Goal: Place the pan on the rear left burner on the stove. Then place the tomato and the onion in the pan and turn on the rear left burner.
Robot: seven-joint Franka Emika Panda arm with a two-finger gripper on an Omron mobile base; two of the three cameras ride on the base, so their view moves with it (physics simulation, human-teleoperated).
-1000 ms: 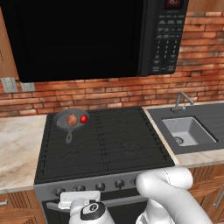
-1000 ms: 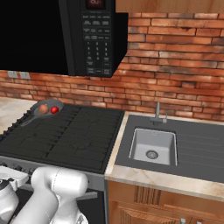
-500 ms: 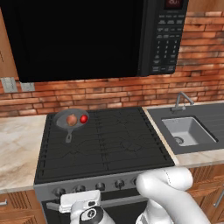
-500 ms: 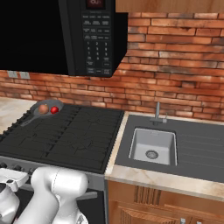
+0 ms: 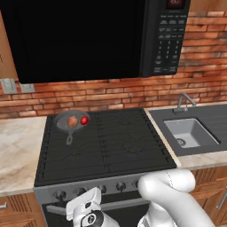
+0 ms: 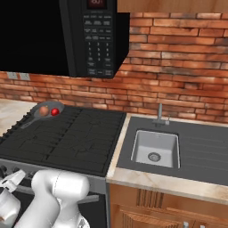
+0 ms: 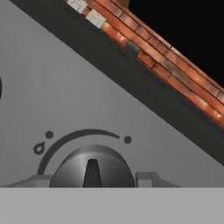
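Observation:
The grey pan (image 5: pixel 66 126) sits on the rear left burner of the black stove (image 5: pixel 111 148), also seen from the right side as pan (image 6: pixel 38 116) on stove (image 6: pixel 75 138). Inside it lie the brown onion (image 5: pixel 72 121) and the red tomato (image 5: pixel 84 120), side by side; the right base view shows onion (image 6: pixel 43 111) and tomato (image 6: pixel 54 111). My gripper (image 5: pixel 83 205) is low at the stove's grey front panel (image 7: pixel 87 87), near the left of the knob row. In the hand view my gripper (image 7: pixel 92 181) has a fingertip against each side of a dark round knob (image 7: pixel 92 166).
A big black microwave (image 5: pixel 88 35) hangs over the stove. A grey sink (image 5: pixel 190 133) with a faucet lies in the dark counter to the right, a pale stone counter (image 5: pixel 17 146) to the left. More knobs (image 5: pixel 120 186) line the panel. Brick wall behind.
The hand has twisted from level to slanted at the front panel and the fingers have drawn in a little around the knob. Pan, onion and tomato have not moved.

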